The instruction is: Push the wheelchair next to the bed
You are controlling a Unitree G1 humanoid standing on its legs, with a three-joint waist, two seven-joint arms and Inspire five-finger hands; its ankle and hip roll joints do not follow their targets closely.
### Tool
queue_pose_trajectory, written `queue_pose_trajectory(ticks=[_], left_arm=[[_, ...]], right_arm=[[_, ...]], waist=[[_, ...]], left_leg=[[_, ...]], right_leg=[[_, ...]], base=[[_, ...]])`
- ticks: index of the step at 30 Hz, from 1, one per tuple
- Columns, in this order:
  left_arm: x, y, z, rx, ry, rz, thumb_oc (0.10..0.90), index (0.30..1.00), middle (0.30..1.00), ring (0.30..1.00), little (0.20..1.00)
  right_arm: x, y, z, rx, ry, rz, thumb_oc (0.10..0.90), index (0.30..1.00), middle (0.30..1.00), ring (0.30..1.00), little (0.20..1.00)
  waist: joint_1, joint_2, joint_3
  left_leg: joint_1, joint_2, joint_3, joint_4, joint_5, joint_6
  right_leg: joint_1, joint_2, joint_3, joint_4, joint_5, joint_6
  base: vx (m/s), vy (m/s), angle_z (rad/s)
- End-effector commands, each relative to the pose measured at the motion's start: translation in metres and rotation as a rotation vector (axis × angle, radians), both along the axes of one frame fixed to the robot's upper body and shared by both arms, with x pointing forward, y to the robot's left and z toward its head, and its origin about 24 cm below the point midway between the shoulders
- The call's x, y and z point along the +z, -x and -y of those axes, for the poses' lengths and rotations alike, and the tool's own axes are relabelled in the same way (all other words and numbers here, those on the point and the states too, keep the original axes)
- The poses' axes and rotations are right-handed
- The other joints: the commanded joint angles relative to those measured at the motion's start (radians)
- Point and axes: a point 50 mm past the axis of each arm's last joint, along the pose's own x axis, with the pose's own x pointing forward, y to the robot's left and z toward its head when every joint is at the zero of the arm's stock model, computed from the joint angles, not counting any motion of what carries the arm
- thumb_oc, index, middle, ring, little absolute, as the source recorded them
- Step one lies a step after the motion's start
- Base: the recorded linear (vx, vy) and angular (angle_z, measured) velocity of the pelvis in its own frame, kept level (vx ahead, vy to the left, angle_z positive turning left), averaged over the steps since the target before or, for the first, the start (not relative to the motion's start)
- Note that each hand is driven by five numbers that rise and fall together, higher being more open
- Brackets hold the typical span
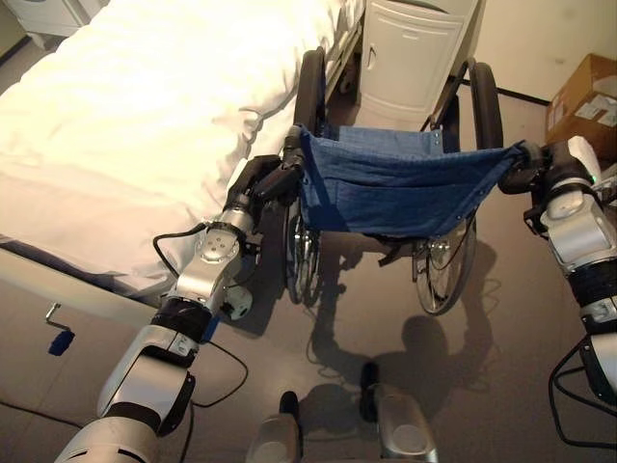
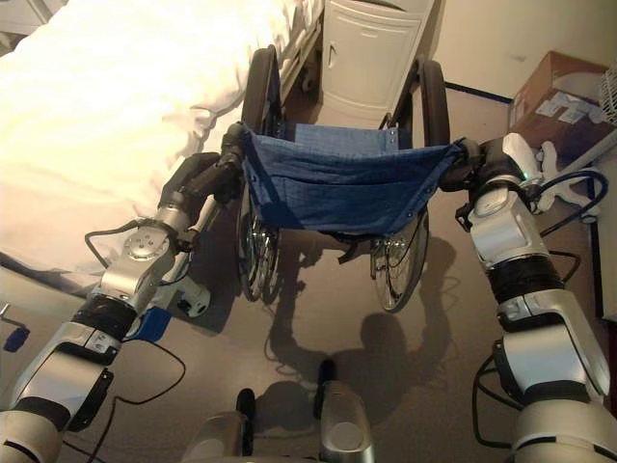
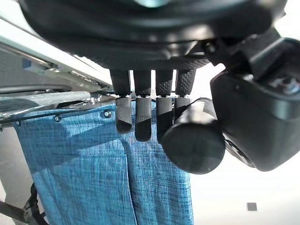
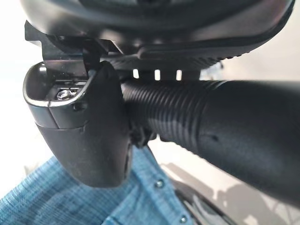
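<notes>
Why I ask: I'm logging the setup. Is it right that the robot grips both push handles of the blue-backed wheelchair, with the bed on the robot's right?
Not quite: the bed lies on the robot's left, as the left eye view shows. The rest holds: the left hand and right hand each grip a push handle of the wheelchair.

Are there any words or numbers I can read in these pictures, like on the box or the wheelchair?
No text can be read.
Cardboard box: it has white labels, too small and blurred to read.
Wheelchair, bed and white cabinet: no writing to see.
</notes>
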Motion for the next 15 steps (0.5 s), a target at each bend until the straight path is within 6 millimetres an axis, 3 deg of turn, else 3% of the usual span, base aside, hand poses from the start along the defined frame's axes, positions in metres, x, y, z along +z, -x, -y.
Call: queue_pose_trajectory(ticks=[1, 3, 4, 5, 6, 7, 8, 12, 15], left_arm=[[-0.014, 0.009, -0.012, 0.074, 0.033, -0.001, 0.400, 0.300, 0.300, 0.300, 0.300], [-0.023, 0.013, -0.010, 0.072, 0.045, -0.015, 0.400, 0.300, 0.300, 0.300, 0.300], [-0.023, 0.013, -0.010, 0.072, 0.045, -0.015, 0.400, 0.300, 0.300, 0.300, 0.300], [-0.022, 0.014, -0.007, 0.061, 0.052, -0.011, 0.400, 0.300, 0.300, 0.300, 0.300], [-0.025, 0.014, -0.006, 0.060, 0.059, -0.018, 0.400, 0.300, 0.300, 0.300, 0.300], [-0.029, 0.016, -0.008, 0.056, 0.061, -0.033, 0.400, 0.300, 0.300, 0.300, 0.300], [-0.029, 0.016, -0.010, 0.050, 0.054, -0.035, 0.400, 0.300, 0.300, 0.300, 0.300], [-0.029, 0.016, -0.015, 0.052, 0.035, -0.057, 0.400, 0.300, 0.300, 0.300, 0.300], [-0.023, 0.012, -0.013, 0.045, 0.029, -0.045, 0.400, 0.300, 0.300, 0.300, 0.300]], right_arm=[[-0.056, -0.008, -0.092, 0.452, -0.078, -0.185, 0.400, 0.300, 0.300, 0.300, 0.300], [-0.064, -0.007, -0.098, 0.455, -0.072, -0.201, 0.400, 0.300, 0.300, 0.300, 0.300], [-0.064, -0.007, -0.098, 0.455, -0.072, -0.201, 0.400, 0.300, 0.300, 0.300, 0.300], [-0.066, -0.007, -0.100, 0.441, -0.071, -0.191, 0.400, 0.300, 0.300, 0.300, 0.300], [-0.067, -0.006, -0.099, 0.435, -0.070, -0.192, 0.400, 0.300, 0.300, 0.300, 0.300], [-0.068, -0.006, -0.097, 0.423, -0.067, -0.203, 0.400, 0.300, 0.300, 0.300, 0.300], [-0.069, -0.006, -0.096, 0.416, -0.071, -0.213, 0.400, 0.300, 0.300, 0.300, 0.300], [-0.075, -0.004, -0.087, 0.400, -0.103, -0.230, 0.400, 0.300, 0.300, 0.300, 0.300], [-0.072, -0.008, -0.086, 0.388, -0.108, -0.228, 0.400, 0.300, 0.300, 0.300, 0.300]], waist=[[0.079, -0.019, -0.003], [0.116, 0.001, 0.019], [0.116, 0.001, 0.019], [0.154, 0.020, 0.052], [0.156, 0.017, 0.055], [0.156, 0.013, 0.044], [0.158, 0.015, 0.035], [0.159, 0.024, 0.001], [0.162, 0.023, -0.009]], left_leg=[[-0.013, 0.024, 0.005, 0.238, 0.229, 0.018], [-0.096, 0.016, 0.022, 0.106, 0.266, 0.007], [-0.096, 0.016, 0.022, 0.106, 0.266, 0.007], [-0.152, -0.011, 0.052, -0.007, 0.292, -0.008], [-0.163, -0.010, 0.058, 0.022, 0.280, 0.001], [-0.135, -0.019, 0.058, 0.006, 0.210, 0.019], [-0.108, -0.033, 0.051, -0.030, 0.181, 0.028], [-0.025, -0.041, 0.057, -0.139, 0.168, 0.040], [-0.023, -0.051, 0.056, -0.160, 0.168, 0.045]], right_leg=[[0.105, 0.000, 0.065, -0.100, 0.095, -0.015], [0.206, 0.029, 0.088, -0.125, 0.073, -0.003], [0.206, 0.029, 0.088, -0.125, 0.073, -0.003], [0.287, 0.056, 0.106, -0.150, 0.048, -0.001], [0.292, 0.043, 0.101, -0.159, 0.048, -0.001], [0.279, 0.021, 0.095, -0.160, 0.050, 0.011], [0.265, 0.015, 0.091, -0.154, 0.051, 0.020], [0.251, 0.002, 0.072, -0.175, 0.067, 0.045], [0.231, -0.003, 0.069, -0.184, 0.077, 0.052]], base=[[0.37, 0.017, -0.21], [0.33, 0.083, -0.38], [0.32, 0.115, -0.36], [0.22, 0.086, -0.33], [0.27, 0.150, -0.55], [0.11, 0.124, -0.98], [0.09, 0.123, -1.06], [0.10, 0.081, -0.66], [-0.02, 0.038, 0.57]])
